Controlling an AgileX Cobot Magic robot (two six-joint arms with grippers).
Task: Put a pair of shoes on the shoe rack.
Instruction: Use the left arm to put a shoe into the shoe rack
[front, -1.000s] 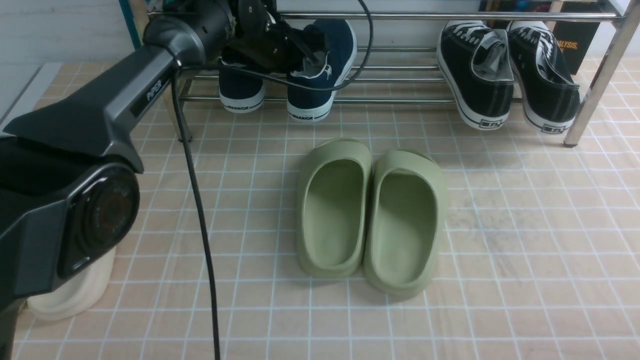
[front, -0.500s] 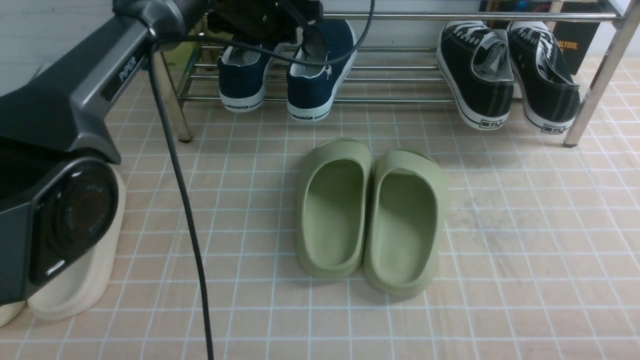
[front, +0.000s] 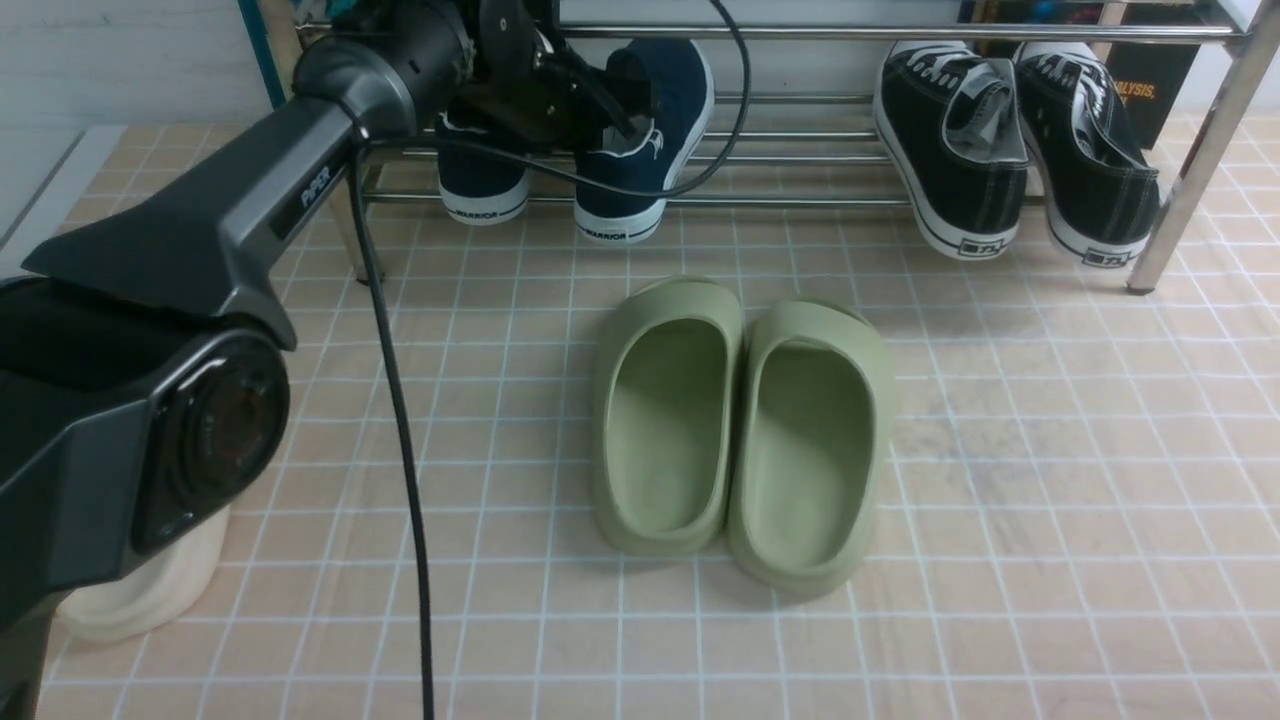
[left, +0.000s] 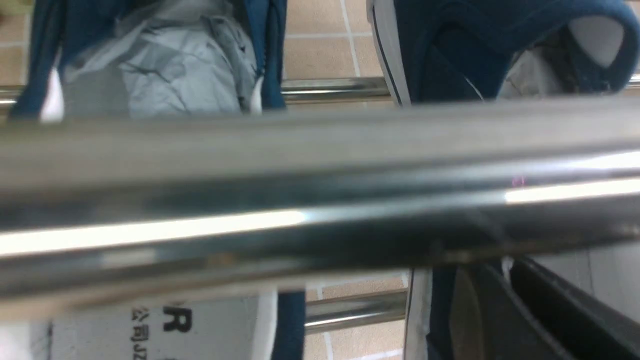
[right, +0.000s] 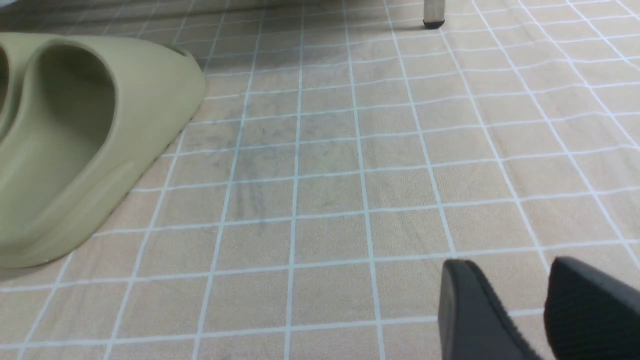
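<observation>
**A:** What was hidden or hard to make out?

**B:** The left arm (front: 230, 220) covered much of the front view's left side. The left gripper (front: 610, 105) sat over the rack's left end, dark against navy canvas. I couldn't tell whether its jaws were spread or pressed together, or whether they touched a shoe. In its wrist view a blurred chrome bar (left: 320, 200) filled the middle, with slivers of shoe above and below.

**A:** And the other one?

**B:** The right gripper (right: 522, 310) showed only in its own wrist view, cut off at the edge. Its jaws were spread with nothing between them, low over the tiled floor (right: 325, 165).

**A:** Where was the pair?

**B:** The pair of navy slip-ons (front: 625, 195) lay on the shoe rack (front: 780, 201) at its left end, heels toward the camera. The left shoe's upper was mostly behind the wrist.

**A:** What else did the rack hold?

**B:** Black lace-up sneakers (front: 960, 150) at the right end. Green slides (front: 740, 430) stood on the floor in front, side by side. A cream object (front: 150, 590) behind the arm was too hidden to name.
</observation>
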